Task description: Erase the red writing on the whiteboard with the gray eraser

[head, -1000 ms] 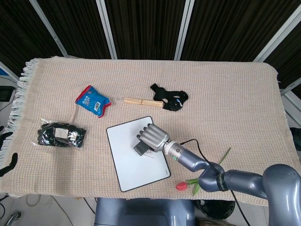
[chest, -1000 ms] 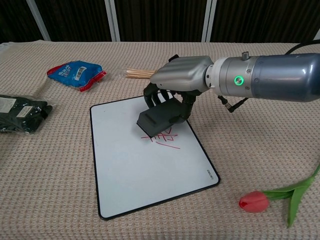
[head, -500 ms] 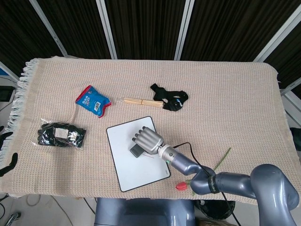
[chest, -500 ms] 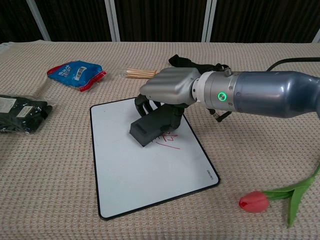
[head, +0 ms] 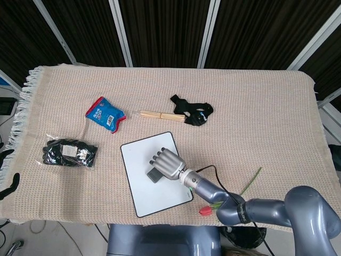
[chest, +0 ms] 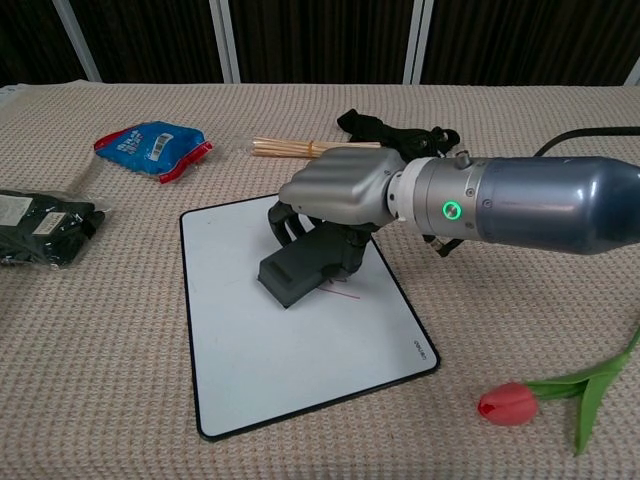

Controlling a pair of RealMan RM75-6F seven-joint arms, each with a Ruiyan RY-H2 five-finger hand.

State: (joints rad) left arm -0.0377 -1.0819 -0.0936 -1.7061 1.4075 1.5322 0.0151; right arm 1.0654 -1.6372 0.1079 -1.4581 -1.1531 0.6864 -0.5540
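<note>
My right hand [chest: 335, 200] [head: 168, 163] grips the gray eraser [chest: 305, 267] [head: 154, 174] and presses it flat on the whiteboard [chest: 260, 350] [head: 144, 192], near the board's middle. Only a thin trace of red writing [chest: 342, 291] shows by the eraser's right end; the hand and eraser cover whatever lies beneath them. My left hand's fingers appear at the left edge of the head view.
A red tulip [chest: 510, 403] [head: 206, 210] lies right of the board near the table's front edge. Behind the board are wooden sticks [chest: 275, 147] [head: 160, 114] and a black strap [head: 193, 112]. A blue packet [head: 105, 113] and a bag of black items [head: 69, 152] lie to the left.
My right hand has slid the eraser toward the near left across the board. The red writing that showed beside the eraser has shrunk to a faint line.
</note>
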